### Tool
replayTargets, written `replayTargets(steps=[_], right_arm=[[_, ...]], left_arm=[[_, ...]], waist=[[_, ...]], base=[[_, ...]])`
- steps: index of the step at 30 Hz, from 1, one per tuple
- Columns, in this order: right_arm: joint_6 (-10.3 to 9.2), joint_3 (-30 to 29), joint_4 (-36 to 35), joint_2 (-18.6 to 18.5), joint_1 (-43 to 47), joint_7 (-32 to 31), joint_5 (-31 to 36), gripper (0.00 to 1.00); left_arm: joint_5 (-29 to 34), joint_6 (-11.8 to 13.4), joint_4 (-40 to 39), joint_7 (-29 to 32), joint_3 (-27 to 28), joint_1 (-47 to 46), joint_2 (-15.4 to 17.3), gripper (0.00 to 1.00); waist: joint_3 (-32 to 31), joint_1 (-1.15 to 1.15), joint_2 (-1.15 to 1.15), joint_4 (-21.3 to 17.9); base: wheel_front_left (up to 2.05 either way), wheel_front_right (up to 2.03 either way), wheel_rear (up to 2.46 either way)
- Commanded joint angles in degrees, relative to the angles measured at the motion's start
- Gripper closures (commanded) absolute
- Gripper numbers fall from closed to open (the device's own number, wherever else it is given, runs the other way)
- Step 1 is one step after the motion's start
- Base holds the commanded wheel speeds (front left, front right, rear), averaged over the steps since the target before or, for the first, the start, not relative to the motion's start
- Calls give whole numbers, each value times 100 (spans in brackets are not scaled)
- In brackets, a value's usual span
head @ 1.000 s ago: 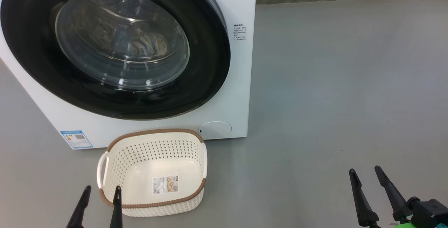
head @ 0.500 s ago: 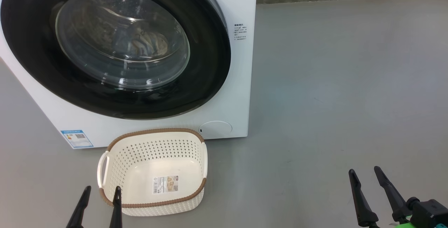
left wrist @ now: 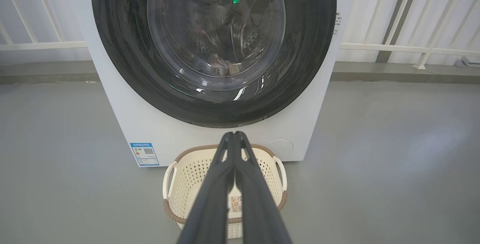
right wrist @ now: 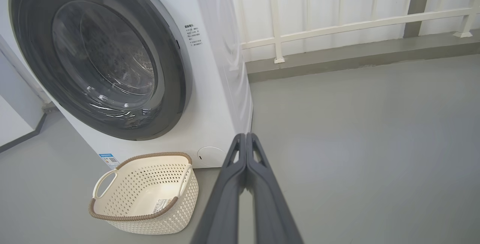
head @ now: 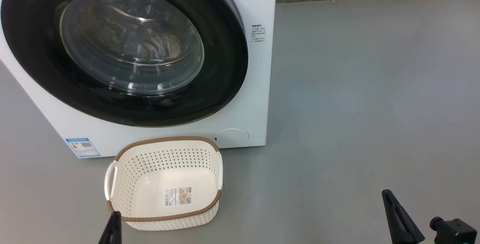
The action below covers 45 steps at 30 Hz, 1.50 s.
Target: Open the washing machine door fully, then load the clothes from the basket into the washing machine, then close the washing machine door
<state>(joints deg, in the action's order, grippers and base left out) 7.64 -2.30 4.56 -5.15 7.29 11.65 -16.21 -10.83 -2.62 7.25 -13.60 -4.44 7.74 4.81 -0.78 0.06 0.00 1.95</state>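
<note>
So, the grey floor (head: 356, 105) takes up the whole right half of the head view; the washing machine (head: 258, 86) fills the upper left of that frame, white and boxy; its door (head: 123, 49) sits flat against the front, pushed to, glossy black rim all round; a white railing (right wrist: 337, 24) runs across the upper right of the right wrist view, behind the machine; the basket (head: 165, 139) stands upright on the floor at lower centre-left of the head view, just in front of the machine's bottom edge, label on its floor in plain sight; the clothes (head: 157, 47) show through the door glass, a beige and cream heap low in the drum, too murky to say more; the left gripper (left wrist: 234, 137) comes up from bottom centre of the left wrist view, fingers pressed together, gripping nothing, tips overlapping the basket's far rim in that picture; the right gripper (right wrist: 245, 137) is the same deal, fingers together with nothing between them, over the floor to the right of the basket and apart from it; a little blue sticker (head: 82, 147) sits at the machine's lower left corner.
</note>
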Motion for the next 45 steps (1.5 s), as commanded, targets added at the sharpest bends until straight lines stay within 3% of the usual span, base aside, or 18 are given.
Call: replayTargets(steps=[1,8,45], right_arm=[[-1,-4,-119,-26,-54,-21,-163,100],[-2,-13,-51,-25,-131,-114,-612,100],[-6,-92,277,17,-529,-628,-2949,100]], left_arm=[[-154,-13,-78,37,62,-123,51,100],[-620,-41,-36,151,120,-192,37,100],[-3085,-187,200,759,440,-587,-39,100]], waist=[[-3,4,0,-3],[8,-5,0,-14],[38,-5,0,-73]], base=[[0,0,0],[0,0,0],[0,0,0]])
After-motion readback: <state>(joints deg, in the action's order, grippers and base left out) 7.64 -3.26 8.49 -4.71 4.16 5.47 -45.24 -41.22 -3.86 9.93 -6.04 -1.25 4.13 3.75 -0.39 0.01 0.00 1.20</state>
